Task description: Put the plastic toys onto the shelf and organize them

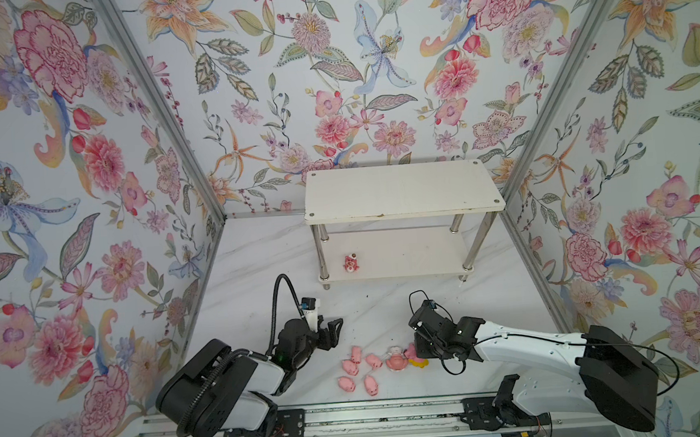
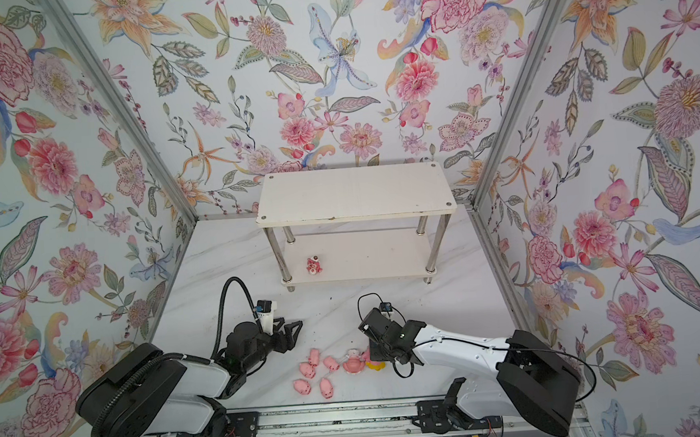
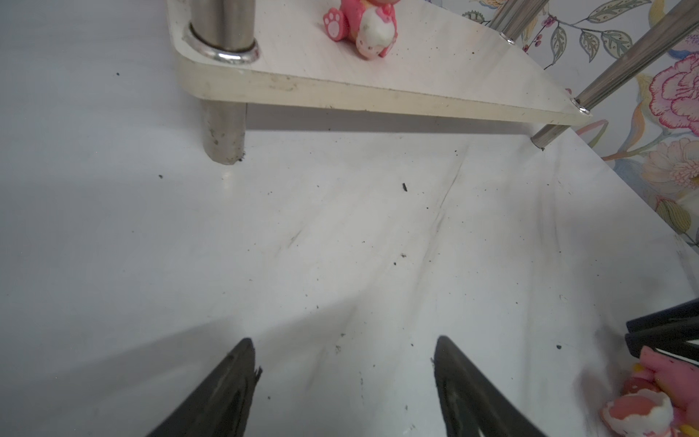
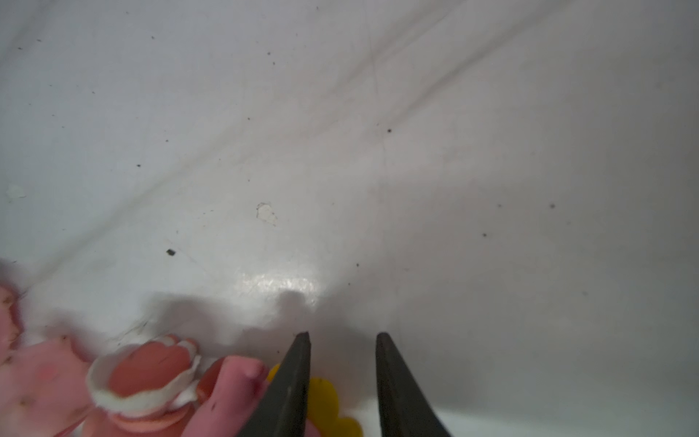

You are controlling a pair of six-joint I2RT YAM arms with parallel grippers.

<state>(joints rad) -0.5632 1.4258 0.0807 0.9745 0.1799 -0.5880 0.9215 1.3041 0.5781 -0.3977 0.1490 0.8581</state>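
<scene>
At the yellow-petalled toy [image 4: 328,403], right pincer [image 4: 342,335] points down

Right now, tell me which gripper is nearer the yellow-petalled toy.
Right. The right gripper is down at the yellow-petalled toy, one finger crossing its petals. The left gripper stands apart from it, beyond the pink pigs.

free: tabletop [image 1: 387,304] before shelf [image 1: 401,191] | blocked: chrome legs [image 1: 322,250], bear [image 1: 350,263] on lower tier [image 1: 404,251]
</scene>
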